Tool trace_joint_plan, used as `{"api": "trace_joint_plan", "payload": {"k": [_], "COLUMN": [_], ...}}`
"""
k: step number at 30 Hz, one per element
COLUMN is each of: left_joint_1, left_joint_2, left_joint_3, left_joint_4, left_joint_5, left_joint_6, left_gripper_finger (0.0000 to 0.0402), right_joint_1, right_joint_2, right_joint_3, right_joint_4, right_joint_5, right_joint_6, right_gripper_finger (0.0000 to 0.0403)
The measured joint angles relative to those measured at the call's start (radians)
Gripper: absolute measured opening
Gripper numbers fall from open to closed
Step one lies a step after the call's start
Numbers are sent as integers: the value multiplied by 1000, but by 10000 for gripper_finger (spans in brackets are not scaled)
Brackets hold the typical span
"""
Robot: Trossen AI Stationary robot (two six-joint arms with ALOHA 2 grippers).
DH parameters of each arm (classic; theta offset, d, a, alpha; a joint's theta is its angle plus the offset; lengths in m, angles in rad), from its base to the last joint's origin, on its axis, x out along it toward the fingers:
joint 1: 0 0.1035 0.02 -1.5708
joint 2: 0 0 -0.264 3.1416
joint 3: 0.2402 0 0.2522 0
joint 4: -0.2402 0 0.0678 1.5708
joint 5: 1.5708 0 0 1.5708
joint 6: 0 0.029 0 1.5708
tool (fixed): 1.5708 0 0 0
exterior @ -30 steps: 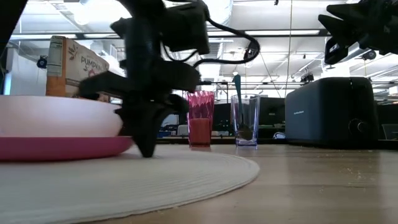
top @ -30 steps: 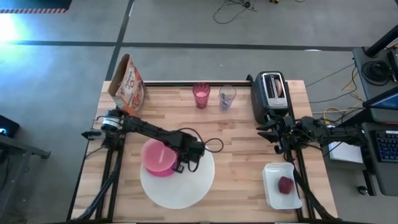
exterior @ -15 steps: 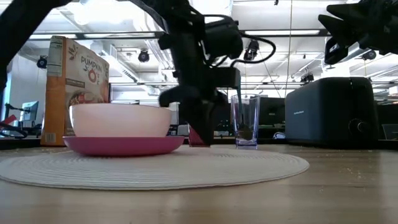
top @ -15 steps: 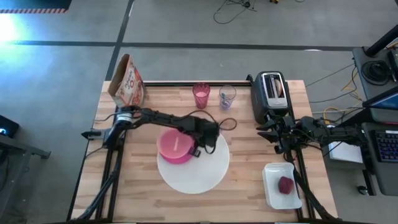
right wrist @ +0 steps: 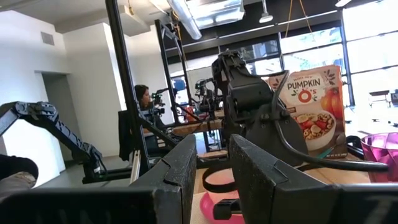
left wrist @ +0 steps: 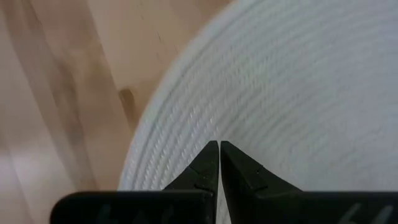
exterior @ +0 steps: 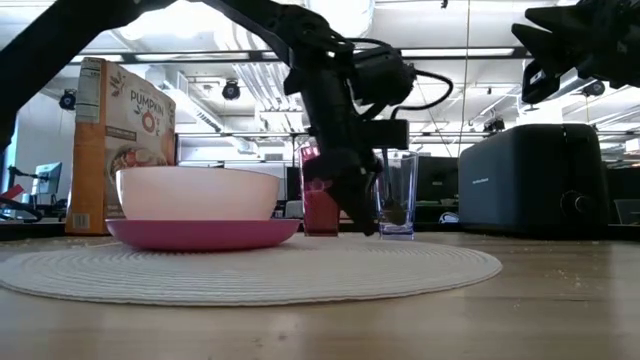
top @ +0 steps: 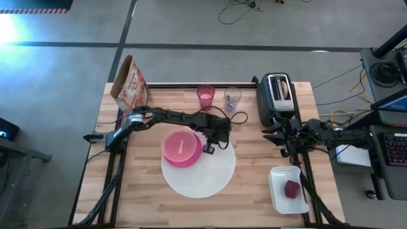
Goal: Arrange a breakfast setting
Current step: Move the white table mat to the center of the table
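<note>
A large white round woven plate (top: 205, 175) lies flat on the wooden table near its middle. On its far left part sits a magenta plate (exterior: 205, 233) with a pale bowl (exterior: 197, 193) standing in it. My left gripper (top: 213, 145) is shut and points down just right of the magenta plate, over the white plate's far rim (left wrist: 168, 143). At the table's right edge, beside the toaster, my right gripper (top: 275, 135) is open and holds nothing. A pink cup (top: 205, 97) stands at the far edge. A dark red fruit (top: 292, 189) lies on a white tray. My left gripper comes from above with its shut fingertips (left wrist: 211, 155) slanting down onto the white plate just inside its far rim (left wrist: 186, 134). I cannot tell whether the tips touch the weave or stand just over it.
A cereal box (top: 130, 86) stands at the far left corner. A clear glass (top: 232, 98) is next to the pink cup, and a black toaster (top: 278, 95) is at the far right. The white tray (top: 280, 197) sits near the right front corner. A person shows in the room behind.
My left gripper has gone toward the table's right and far edges, staying shut. The white plate, with the magenta plate and bowl on it, slid along from the near left toward the table's middle. In the last half second it lay still while the gripper went a little farther.
</note>
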State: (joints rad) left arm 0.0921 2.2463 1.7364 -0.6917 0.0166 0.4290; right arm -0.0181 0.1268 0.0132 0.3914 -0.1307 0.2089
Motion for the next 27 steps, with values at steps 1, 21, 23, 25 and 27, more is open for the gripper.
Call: {"api": "trace_joint_plan", "payload": {"k": [1, 21, 23, 25, 27], "left_joint_1": [0, -49, -67, -85, -103], "left_joint_2": [7, 59, 59, 59, 59], "left_joint_3": [13, 221, 194, 164, 143], "left_joint_4": [0, -489, -494, -490, -490], "left_joint_5": [0, 0, 0, 0, 0], "left_joint_6": [0, -224, -243, -258, -265], "left_gripper_finger": [0, 0, 0, 0, 0], "right_joint_1": [0, 0, 0, 0, 0], "right_joint_2": [0, 0, 0, 0, 0], "right_joint_3": [0, 0, 0, 0, 0], "right_joint_4": [0, -20, -21, -21, -21], "right_joint_5": [0, 0, 0, 0, 0], "right_joint_6": [0, 0, 0, 0, 0], "right_gripper_finger": [89, 89, 89, 89, 89]}}
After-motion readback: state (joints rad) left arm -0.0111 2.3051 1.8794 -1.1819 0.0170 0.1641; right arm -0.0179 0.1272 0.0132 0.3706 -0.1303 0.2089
